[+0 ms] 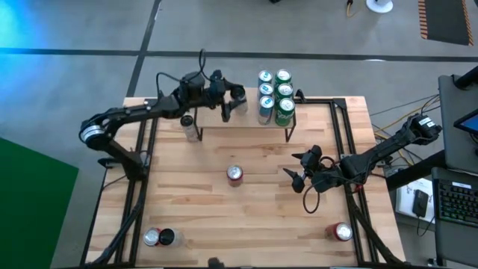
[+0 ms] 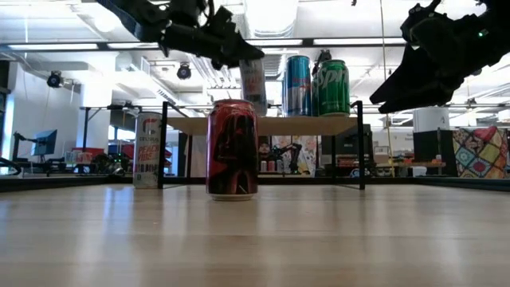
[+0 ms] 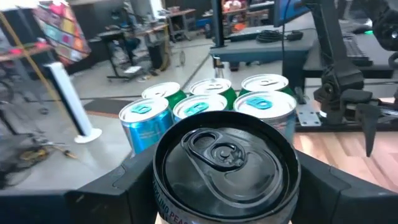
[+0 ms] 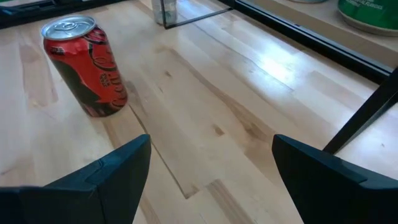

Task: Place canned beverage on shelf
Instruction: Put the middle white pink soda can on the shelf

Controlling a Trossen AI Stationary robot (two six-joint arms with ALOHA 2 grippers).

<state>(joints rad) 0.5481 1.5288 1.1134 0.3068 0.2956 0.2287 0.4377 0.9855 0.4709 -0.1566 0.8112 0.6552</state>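
My left gripper [image 1: 236, 99] is shut on a pale can with a black lid [image 3: 224, 158] and holds it upright at the height of the shelf's cans, over the left part of the shelf [image 2: 263, 125], a low wood board on black legs at the table's far edge. Several blue and green cans [image 1: 275, 93] stand on the shelf's right end. A red can [image 1: 235, 174] stands upright at mid-table. My right gripper [image 1: 297, 169] hangs open to the right of it, above the table; the right wrist view shows the red can [image 4: 87, 65] ahead of its fingers. My left gripper pinches the black-lidded can between its two fingers, one on each side of the upper wall [image 3: 163, 186] just below the lid's rim. The fingers [image 3: 127, 180] come in about level from the table's left. The can stays upright and lifted clear of the table.
A pale can [image 1: 190, 125] stands on the table by the shelf's left leg. Two cans [image 1: 159, 237] are at the near left and a red one [image 1: 342, 232] at the near right. Black frame rails [image 1: 347, 142] run along the table's sides.
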